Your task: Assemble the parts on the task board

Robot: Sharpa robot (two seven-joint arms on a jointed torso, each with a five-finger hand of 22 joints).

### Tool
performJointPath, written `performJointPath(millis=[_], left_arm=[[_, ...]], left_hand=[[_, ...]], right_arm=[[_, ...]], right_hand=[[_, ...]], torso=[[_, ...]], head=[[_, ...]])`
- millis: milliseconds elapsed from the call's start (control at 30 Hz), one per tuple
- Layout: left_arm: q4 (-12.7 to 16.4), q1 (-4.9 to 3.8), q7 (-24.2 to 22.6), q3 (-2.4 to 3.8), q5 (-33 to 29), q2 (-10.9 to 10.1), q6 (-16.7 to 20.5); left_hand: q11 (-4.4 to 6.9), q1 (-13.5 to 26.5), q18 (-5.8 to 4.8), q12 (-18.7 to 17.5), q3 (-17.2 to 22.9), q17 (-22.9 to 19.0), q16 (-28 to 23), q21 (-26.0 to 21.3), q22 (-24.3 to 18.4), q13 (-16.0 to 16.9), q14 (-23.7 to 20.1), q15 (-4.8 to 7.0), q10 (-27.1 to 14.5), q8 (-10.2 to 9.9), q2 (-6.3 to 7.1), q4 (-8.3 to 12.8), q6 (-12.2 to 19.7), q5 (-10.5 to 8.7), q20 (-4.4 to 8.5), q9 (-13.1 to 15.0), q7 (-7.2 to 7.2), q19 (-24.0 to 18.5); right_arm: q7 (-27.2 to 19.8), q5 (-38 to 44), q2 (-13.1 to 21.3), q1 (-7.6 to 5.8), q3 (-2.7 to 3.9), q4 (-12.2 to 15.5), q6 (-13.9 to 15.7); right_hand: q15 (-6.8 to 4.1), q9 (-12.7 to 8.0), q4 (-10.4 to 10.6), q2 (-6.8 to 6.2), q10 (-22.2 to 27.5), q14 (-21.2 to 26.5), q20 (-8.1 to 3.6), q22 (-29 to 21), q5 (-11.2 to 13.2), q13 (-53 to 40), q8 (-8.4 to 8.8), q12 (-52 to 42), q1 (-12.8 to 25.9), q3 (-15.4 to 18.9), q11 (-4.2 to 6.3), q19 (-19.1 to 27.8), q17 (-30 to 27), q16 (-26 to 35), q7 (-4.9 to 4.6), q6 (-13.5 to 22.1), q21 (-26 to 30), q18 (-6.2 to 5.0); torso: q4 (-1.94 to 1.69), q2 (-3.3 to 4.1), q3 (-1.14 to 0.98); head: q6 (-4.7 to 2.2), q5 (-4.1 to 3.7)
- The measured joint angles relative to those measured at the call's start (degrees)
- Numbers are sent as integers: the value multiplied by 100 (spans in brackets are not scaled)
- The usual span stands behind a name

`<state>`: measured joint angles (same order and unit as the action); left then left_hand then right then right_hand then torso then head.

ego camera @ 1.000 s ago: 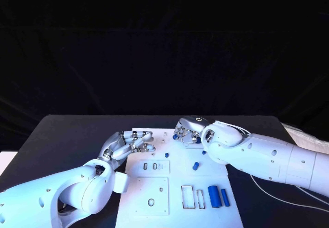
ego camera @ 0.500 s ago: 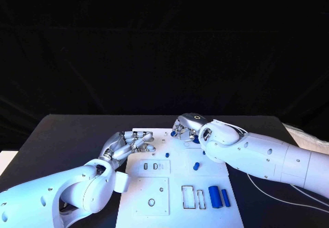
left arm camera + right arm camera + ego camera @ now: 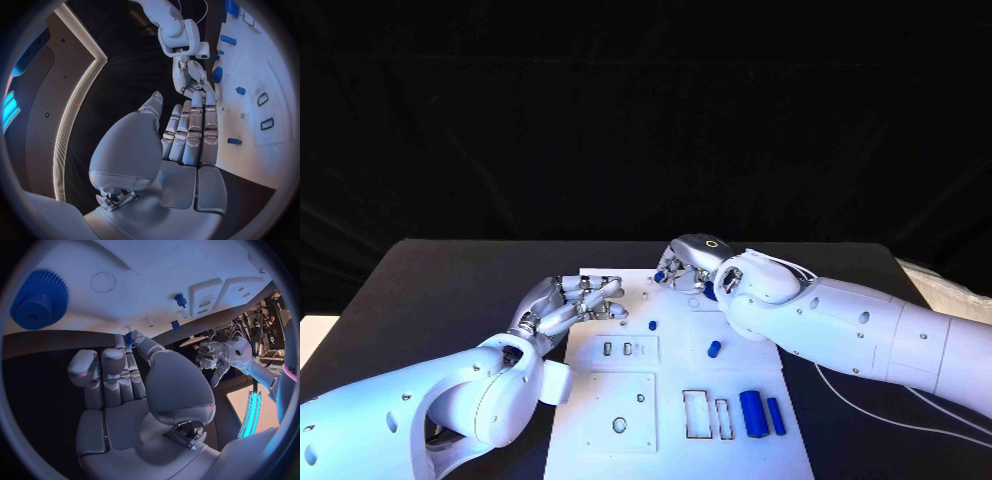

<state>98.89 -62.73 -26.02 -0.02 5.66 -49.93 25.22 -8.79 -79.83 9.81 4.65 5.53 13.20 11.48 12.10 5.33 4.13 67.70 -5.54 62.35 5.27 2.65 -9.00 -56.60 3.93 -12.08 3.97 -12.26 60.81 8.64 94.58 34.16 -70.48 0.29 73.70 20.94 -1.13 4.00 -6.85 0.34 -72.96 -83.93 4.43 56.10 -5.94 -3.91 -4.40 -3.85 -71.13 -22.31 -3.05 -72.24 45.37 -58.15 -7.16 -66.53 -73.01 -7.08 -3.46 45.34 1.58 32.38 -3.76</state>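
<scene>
- Task board (image 3: 678,415) lies flat in the middle of the black surface (image 3: 430,290), with blue parts on it: two long bars (image 3: 760,413) near its right edge and a small peg (image 3: 713,349) mid-board.
- Right hand (image 3: 687,271) hovers over the board's far end, pinching a small blue piece (image 3: 129,338) at its fingertips.
- Left hand (image 3: 574,303) hovers above the board's left edge, fingers together, holding nothing.
- Blue gear (image 3: 39,299) sits on the board near the right hand.
</scene>
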Motion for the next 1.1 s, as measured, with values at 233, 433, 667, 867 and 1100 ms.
performJointPath(millis=[233, 433, 667, 867, 1100], left_arm=[[5, 0, 4, 0, 0, 5, -4], [9, 0, 7, 0, -1, 6, -5], [16, -1, 11, 0, -1, 6, -7], [24, -1, 18, 0, -1, 3, -12], [29, -1, 35, 0, -1, -2, -21]], left_hand=[[0, 0, 0, 0, 0, 4, 0, 0, 0, 0, 0, 0, 0, 0, 0, 0, 0, 0, 0, 0, 0, 0], [0, 0, 0, 0, 0, 4, 0, 0, 1, 0, 0, 0, 0, 0, 0, 0, 0, 0, 0, 0, 0, 0], [0, 0, 0, -22, 0, 9, -23, -24, -6, 0, 0, 0, 0, 0, 0, 0, 0, 0, 0, 1, 0, 0], [0, 0, 0, -22, 0, 9, -23, -24, -6, 0, 0, 0, 0, 0, 0, 0, 0, 0, 0, 1, 0, 0], [0, 0, 0, -22, -16, 15, -23, -24, -6, 0, 0, 0, 0, 0, 0, 16, 0, 0, 0, 1, 0, 0]], right_arm=[[-2, -1, -104, 0, 1, -115, -29], [-2, -7, -196, -1, 1, -212, -89], [1, -8, -278, -8, 6, -338, -127], [1, -8, -371, -14, 10, -477, -135], [-8, -17, -421, -13, 9, -530, -166]], right_hand=[[0, 0, 16, -1, 0, 0, 0, 16, 11, 0, -4, 0, 0, -16, -1, 0, 8, -22, 1, 1, -23, 0], [0, 0, 63, -31, -2, 0, 21, 29, 22, 7, -4, 0, 17, -16, -3, -21, 14, -21, 2, 2, -23, 0], [0, 0, 69, -32, 9, 0, 21, 32, 33, 6, 0, 0, 18, -21, -15, -21, 14, -38, 3, 3, -23, 0], [0, 0, 103, -39, 18, 0, 21, 46, 41, 7, 4, -1, 25, -23, -24, -21, 13, -44, 4, 4, -45, 0], [0, 4, 110, -72, 18, 0, 21, 48, 16, 6, 12, -1, 57, -30, -24, -20, 13, -44, 12, 12, -45, 0]], torso=[[-3, 8, 1], [-10, 16, 3], [-11, 22, 2], [-8, 24, 2], [-9, 31, 0]], head=[[0, -8], [18, -10], [27, -7], [25, -12], [7, -16]])
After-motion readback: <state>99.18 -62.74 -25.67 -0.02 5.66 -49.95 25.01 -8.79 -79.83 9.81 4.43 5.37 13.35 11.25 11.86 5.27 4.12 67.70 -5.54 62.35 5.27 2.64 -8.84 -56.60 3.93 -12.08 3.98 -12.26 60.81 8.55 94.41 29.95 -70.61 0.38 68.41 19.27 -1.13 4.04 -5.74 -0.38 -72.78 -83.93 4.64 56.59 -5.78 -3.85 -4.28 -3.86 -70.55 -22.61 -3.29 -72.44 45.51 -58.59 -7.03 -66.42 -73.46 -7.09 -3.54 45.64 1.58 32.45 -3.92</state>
